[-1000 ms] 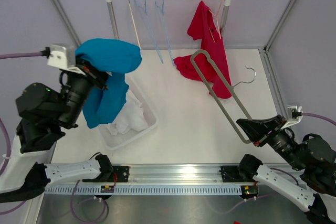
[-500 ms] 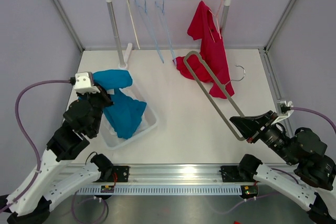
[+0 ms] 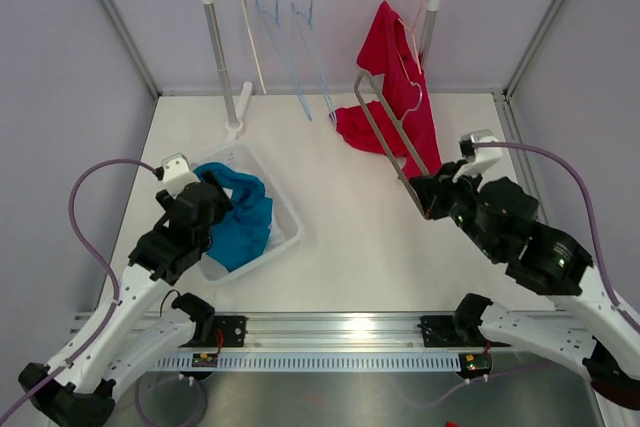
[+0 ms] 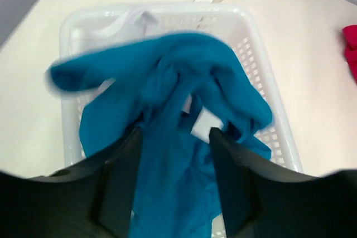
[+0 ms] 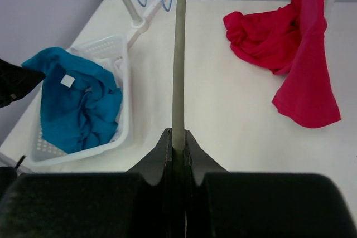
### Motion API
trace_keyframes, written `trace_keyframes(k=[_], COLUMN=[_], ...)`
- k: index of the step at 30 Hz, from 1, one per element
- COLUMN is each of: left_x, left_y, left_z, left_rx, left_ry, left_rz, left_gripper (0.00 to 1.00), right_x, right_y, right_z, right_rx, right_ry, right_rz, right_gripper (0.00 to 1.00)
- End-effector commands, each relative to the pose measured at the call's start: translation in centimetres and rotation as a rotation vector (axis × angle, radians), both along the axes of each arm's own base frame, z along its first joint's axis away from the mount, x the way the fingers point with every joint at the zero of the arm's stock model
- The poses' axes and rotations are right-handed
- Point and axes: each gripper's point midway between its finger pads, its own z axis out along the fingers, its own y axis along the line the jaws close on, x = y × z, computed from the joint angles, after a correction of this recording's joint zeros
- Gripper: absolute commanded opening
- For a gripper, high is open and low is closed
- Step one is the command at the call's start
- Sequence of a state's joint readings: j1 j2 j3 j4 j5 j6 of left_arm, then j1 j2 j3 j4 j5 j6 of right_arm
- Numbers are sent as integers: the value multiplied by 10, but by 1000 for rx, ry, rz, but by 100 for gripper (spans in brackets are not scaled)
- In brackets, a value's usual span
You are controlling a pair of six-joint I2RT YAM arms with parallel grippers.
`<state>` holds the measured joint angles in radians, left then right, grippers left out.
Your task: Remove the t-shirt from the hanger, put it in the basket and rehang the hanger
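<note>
Now t-shirt (image 4: pixel 167 76) lies under left hand (image 4: pixel 175 137); right hand (image 5: pixel 177 137) holds hanger (image 5: pixel 179 54).

The left gripper (image 4: pixel 175 135) is tilted with its fingers apart. The right gripper (image 5: pixel 177 137) is pinched tight on a hanger (image 5: pixel 178 54).

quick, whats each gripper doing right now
left gripper: open, over the blue shirt in the basket
right gripper: closed on the hanger

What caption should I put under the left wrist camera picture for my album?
Open left fingers above the crumpled blue t-shirt in the white plastic basket.
</note>
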<state>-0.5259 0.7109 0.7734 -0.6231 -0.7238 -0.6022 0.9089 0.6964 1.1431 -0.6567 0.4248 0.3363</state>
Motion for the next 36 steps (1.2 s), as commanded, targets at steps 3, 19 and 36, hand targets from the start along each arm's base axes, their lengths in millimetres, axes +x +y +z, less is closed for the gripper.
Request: trace_keyframes(k=[3, 19, 36], left_x=[7, -86, -109], left_y=[-6, -94, -91], left_z=[-16, 126, 70], left_rx=[-118, -277, -256], left_ry=[1, -356, -392], left_rz=[19, -807, -868], left_gripper=[94, 99, 99], right_x=[50, 172, 277], right_y=[14, 57, 102], right_z=[28, 61, 64], right_rx=[-101, -130, -223], right_ry=[-96, -145, -184], right_rz=[-140, -127, -178], right_gripper=[0, 0, 0])
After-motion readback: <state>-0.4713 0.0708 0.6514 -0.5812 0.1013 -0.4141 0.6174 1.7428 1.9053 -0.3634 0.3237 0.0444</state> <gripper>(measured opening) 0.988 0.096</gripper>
